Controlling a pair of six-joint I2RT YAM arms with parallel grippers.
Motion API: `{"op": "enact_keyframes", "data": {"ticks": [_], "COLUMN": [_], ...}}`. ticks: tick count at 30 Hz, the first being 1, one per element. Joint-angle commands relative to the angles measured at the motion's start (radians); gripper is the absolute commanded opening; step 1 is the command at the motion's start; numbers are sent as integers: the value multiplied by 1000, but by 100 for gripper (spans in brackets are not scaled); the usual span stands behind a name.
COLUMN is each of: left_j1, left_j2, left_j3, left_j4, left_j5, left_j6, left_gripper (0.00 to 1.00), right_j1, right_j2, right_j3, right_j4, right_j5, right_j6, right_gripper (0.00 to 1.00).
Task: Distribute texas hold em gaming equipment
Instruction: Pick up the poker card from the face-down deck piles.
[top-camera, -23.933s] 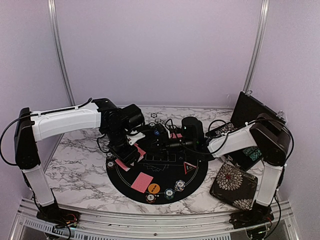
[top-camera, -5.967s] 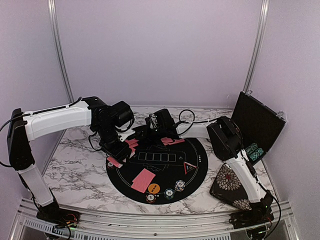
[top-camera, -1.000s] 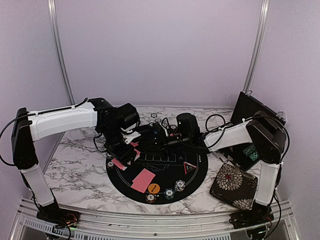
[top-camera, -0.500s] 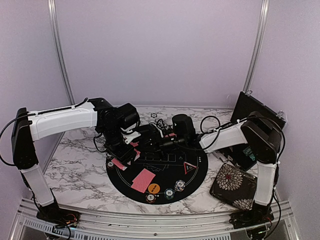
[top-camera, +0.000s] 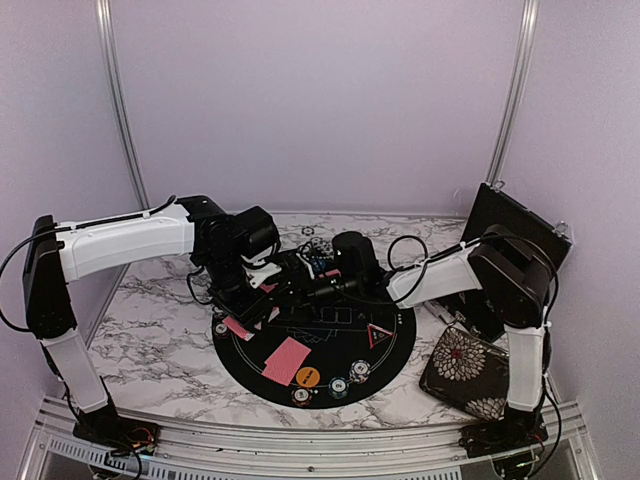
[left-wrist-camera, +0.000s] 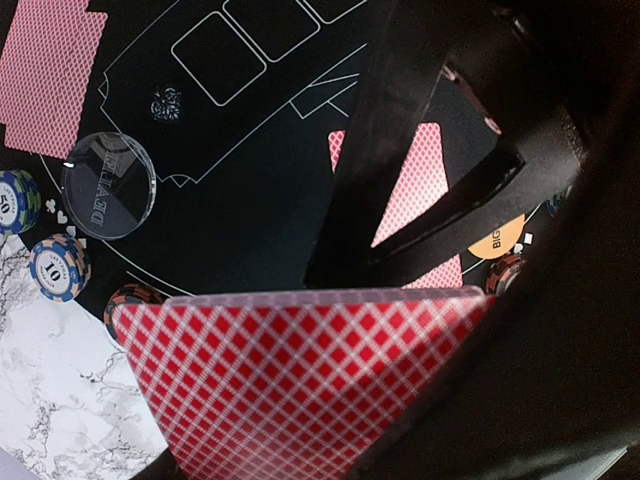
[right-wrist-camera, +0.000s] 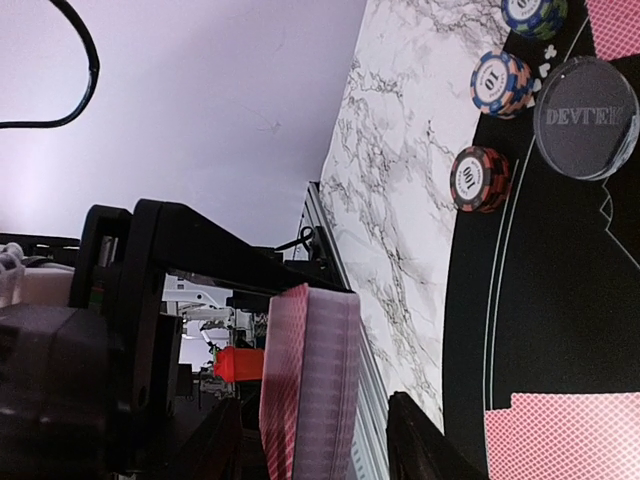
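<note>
My left gripper (top-camera: 260, 297) is shut on a deck of red-backed playing cards (left-wrist-camera: 300, 390), held above the left side of the round black mat (top-camera: 400, 335). My right gripper (top-camera: 297, 283) reaches across to it. In the right wrist view the deck (right-wrist-camera: 312, 385) stands edge-on between my right gripper's open fingers (right-wrist-camera: 418, 440), with gaps on both sides. Dealt cards (top-camera: 287, 360) lie on the mat, with an orange disc (top-camera: 307, 377), chip stacks (top-camera: 338, 387), a red-edged triangle (top-camera: 377, 335) and a clear dealer disc (left-wrist-camera: 108, 185).
A floral pouch (top-camera: 467, 372) lies at the right front of the marble table (top-camera: 160, 350). An open black case (top-camera: 512, 245) stands at the back right behind the right arm. More chip stacks (right-wrist-camera: 480, 178) sit at the mat's rim.
My right gripper has moved left across the mat, up to the deck held by my left gripper. The left arm has stayed still.
</note>
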Motion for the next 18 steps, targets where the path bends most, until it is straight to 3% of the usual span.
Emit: {"op": "enact_keyframes", "data": {"ticks": [1,18], "left_j1": [-4,-3], "left_j2": [-21,-30], "left_j3": [18,15], "left_j4": [-16,-16], "left_j5": [-1,-6], "left_j6": [11,11], "left_gripper": [44,44], "right_j1": [19,-1], "right_j2": [23,1], "right_j3": [44,51], "right_j4": [33,-127], "right_j5": [-8,80], "right_j6": [12,-87], "right_gripper": [47,36]}}
